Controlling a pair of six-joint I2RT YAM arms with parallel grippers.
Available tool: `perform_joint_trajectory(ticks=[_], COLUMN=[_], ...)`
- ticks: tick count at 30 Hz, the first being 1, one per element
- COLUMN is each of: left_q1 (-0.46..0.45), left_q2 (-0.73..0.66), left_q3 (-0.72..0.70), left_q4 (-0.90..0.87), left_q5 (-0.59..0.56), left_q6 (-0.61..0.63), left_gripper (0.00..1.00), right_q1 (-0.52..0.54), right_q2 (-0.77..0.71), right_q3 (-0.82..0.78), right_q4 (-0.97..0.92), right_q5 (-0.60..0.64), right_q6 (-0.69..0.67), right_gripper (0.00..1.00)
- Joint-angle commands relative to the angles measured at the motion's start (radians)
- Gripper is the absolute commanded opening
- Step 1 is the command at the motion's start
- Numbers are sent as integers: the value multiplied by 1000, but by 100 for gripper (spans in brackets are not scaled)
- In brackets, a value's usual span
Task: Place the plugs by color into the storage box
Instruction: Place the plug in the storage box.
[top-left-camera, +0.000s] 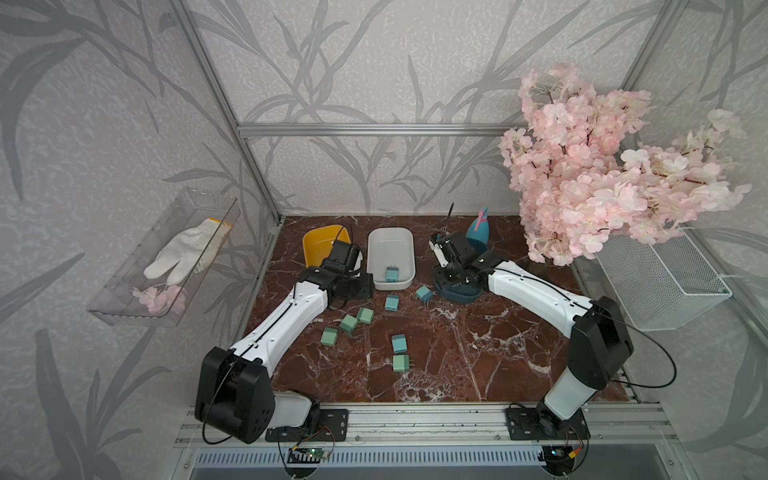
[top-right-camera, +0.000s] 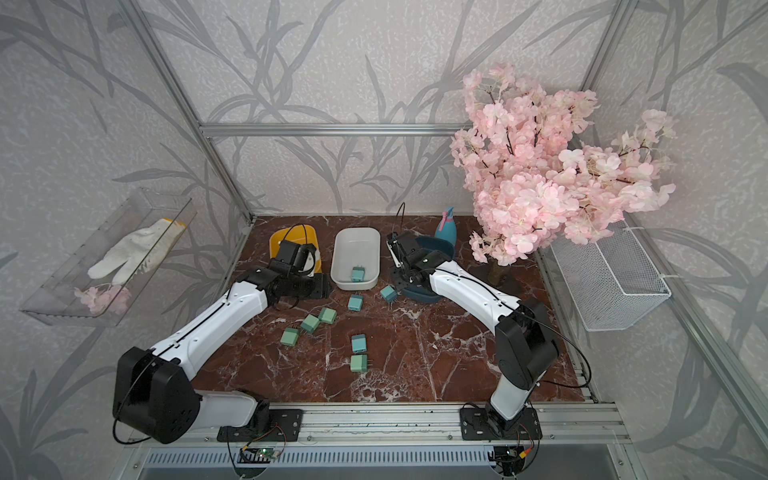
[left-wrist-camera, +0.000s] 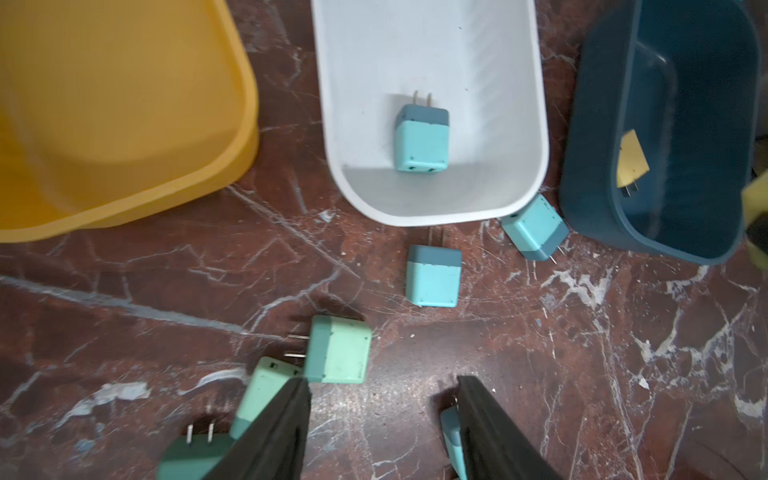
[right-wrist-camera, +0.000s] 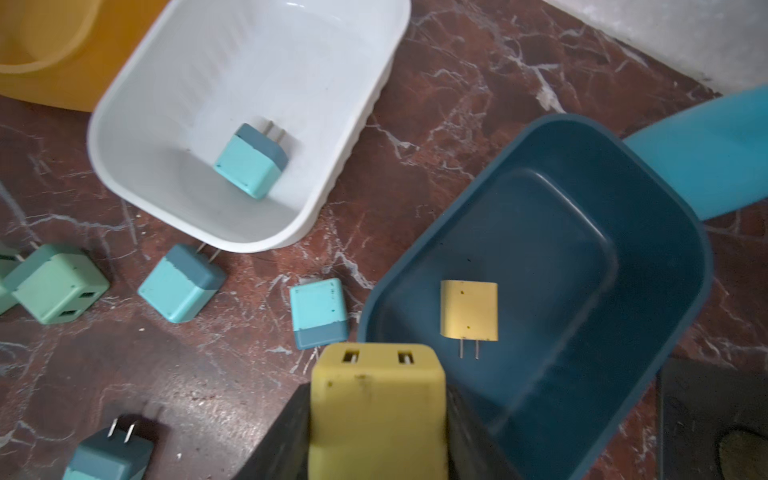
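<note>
- the right tool (right-wrist-camera: 377, 395) is pinching a yellow cube-shaped plastic plug (right-wrist-camera: 374, 436) between its two black fingers (the side with two little slots faces the wrist camera).
- that plug is up in the air, close to the rim of the dark blue plastic box (right-wrist-camera: 540, 232).
- a second yellow plastic plug (right-wrist-camera: 468, 309) lies flat on the floor of the dark blue plastic box.
- the left tool (left-wrist-camera: 382, 382) has its fingers spread apart, with nothing between them. it hangs over the dark red marble desk (top-left-camera: 478, 353), near the green plugs.
- one light blue cube-shaped plug (left-wrist-camera: 422, 139) lies inside the white plastic box (left-wrist-camera: 415, 50), close to its end wall.
- two more light blue plugs lie on the desk just beside the white plastic box: one (left-wrist-camera: 434, 276) past its end, and one (left-wrist-camera: 534, 226) between it and the dark blue plastic box.
- three sage green cube-shaped plugs (top-left-camera: 365, 315) (top-left-camera: 348, 323) (top-left-camera: 329, 336) lie close together on the desk.
- nearer the arm bases, a light blue plug (top-left-camera: 399, 343) and a sage green plug (top-left-camera: 401, 363) lie side by side.
- the yellow plastic box (left-wrist-camera: 124, 104) stands beside the white plastic box, on the side away from the dark blue one.
</note>
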Motion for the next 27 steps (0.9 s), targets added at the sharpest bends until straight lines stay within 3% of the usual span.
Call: perform_joint_trajectory(ticks=[1, 13, 27], left_q1=[-51, -118, -119], left_q2=[26, 141, 159], left_q3=[40, 97, 87], left_q4=[35, 57, 60], left_q5=[22, 33, 10], left_q6=[12, 24, 28], left_gripper=[60, 60, 59], right_q1=[-60, -223, -276], right_q2=[41, 202, 275], right_q3=[-3, 61, 99], right_q4=[23, 14, 40], right_q5=[-18, -68, -54], right_q6=[5, 48, 53], right_gripper=[40, 41, 46])
